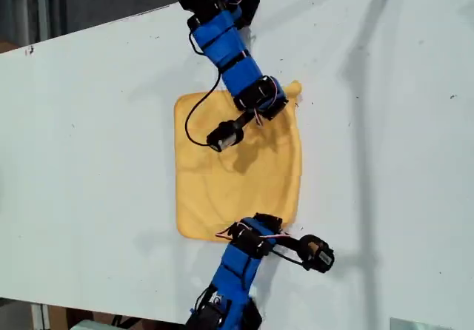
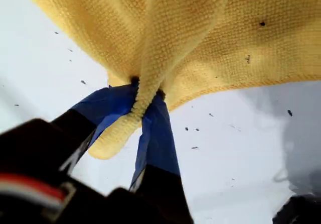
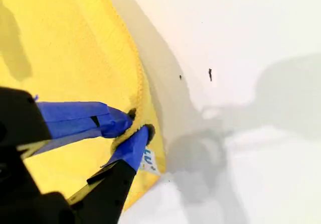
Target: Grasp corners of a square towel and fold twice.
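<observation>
The yellow-orange towel (image 1: 237, 174) lies spread on the white table (image 1: 89, 160). My first gripper (image 1: 285, 100) comes in from the far side and is shut on the towel's corner (image 1: 294, 88) at the exterior view's upper right. In the first wrist view the cloth (image 2: 225, 38) bunches between the blue jaws of my first gripper (image 2: 145, 96), and the corner tip (image 2: 108, 143) pokes out past them. My second gripper (image 1: 280, 223) reaches from the near side and is shut on the towel's edge (image 3: 65, 43) by the white tag (image 3: 149, 159), as the second wrist view of this gripper (image 3: 138, 123) shows.
A black cable (image 1: 194, 123) from the far arm hangs over the towel. The second arm's camera housing (image 1: 316, 254) juts out toward the exterior view's right. The table's edge runs along the exterior view's top left and bottom.
</observation>
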Robot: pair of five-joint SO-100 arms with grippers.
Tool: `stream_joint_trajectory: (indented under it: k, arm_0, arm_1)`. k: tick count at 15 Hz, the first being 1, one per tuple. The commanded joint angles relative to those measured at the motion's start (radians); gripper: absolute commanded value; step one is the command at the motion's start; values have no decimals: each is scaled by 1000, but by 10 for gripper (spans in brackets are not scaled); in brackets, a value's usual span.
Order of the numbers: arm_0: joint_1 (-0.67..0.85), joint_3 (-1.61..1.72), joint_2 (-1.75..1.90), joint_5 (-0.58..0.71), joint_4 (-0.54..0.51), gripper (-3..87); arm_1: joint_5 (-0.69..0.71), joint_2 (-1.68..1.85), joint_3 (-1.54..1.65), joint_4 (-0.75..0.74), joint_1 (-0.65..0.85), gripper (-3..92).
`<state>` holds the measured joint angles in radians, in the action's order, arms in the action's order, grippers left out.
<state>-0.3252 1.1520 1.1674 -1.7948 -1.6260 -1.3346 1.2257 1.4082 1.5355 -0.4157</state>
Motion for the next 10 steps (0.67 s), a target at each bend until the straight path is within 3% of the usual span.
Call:
stream_joint_trajectory:
  k: [1, 6, 10]
  arm_0:
    - [123, -52, 156, 189, -9, -16]
    - [405, 3, 445, 534, -2, -16]
    - [747, 140, 630, 742, -2, -16]
  arm_1:
    - [40, 221, 12, 26, 54, -1]
    - [275, 462, 21, 54, 365, 0]
    - [482, 598, 28, 55, 713, -1]
